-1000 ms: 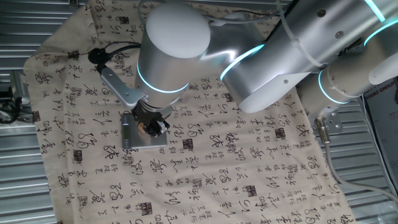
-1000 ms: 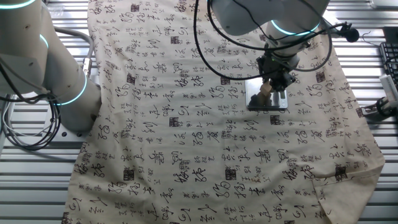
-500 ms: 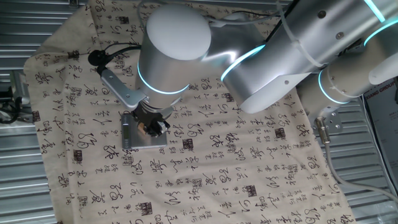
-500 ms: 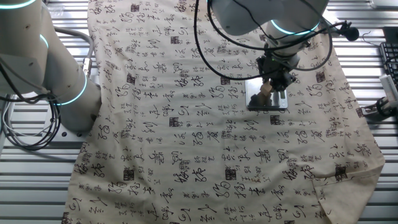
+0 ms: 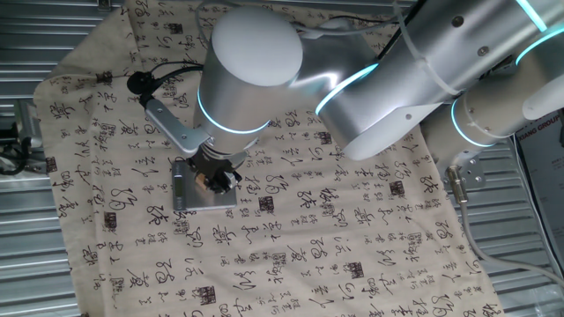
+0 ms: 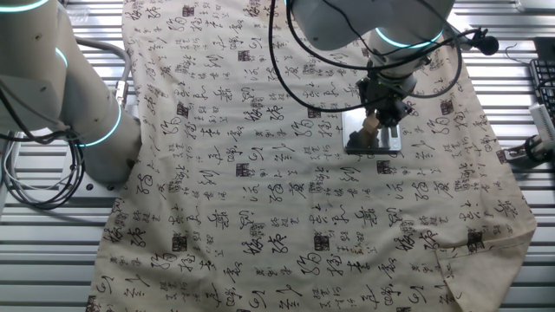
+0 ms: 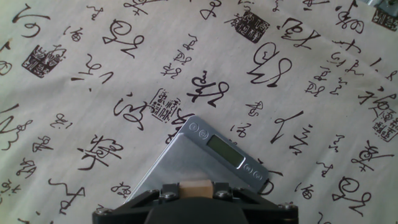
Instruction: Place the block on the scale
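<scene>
Hand view: the pincer (image 7: 195, 198) sits at the bottom edge of the frame, clenched on the block (image 7: 195, 188), whose light wood face shows between the two dark fingers; the block is directly over the scale (image 7: 186, 163), above about the middle of the plate; whether the block touches the plate cannot be told; the display strip, with its small screen and round buttons, runs along the far edge of the scale from the pincer; the scale rests on a cream cloth (image 7: 93, 93) printed with black calligraphy, which covers the bench.

One fixed view: the pincer (image 5: 216, 180) is over the scale (image 5: 204, 195), with the block (image 5: 206, 182) barely visible as a tan patch between the fingers; the large silver arm (image 5: 352, 79) rises above the scale.

Other fixed view: the pincer (image 6: 381, 117) stands over the scale (image 6: 373, 141), the block (image 6: 371, 126) within its grip.
</scene>
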You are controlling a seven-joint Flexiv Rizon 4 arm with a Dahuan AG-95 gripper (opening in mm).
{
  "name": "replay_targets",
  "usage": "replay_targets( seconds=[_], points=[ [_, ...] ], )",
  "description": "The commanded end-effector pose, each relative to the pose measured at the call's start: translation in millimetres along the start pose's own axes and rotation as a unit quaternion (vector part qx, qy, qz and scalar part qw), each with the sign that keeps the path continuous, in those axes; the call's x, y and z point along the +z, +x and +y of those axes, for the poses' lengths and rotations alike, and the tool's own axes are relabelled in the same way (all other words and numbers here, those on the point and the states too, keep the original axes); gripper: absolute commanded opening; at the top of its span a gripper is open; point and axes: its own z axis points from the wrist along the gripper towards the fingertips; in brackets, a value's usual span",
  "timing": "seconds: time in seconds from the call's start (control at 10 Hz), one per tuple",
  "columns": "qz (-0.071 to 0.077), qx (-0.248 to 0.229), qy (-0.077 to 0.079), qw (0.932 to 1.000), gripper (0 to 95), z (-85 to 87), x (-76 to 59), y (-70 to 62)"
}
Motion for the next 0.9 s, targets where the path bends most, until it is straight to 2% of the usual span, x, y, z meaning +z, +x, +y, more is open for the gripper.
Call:
replay_targets(
  seconds=[0.1,0.9],
  points=[
    [-0.001,-0.003,0.001,1.0,38.0,-0.3,0.2,-0.1],
    [-0.004,-0.008,0.003,1.0,38.0,0.0,-1.1,-0.4]
  ],
)
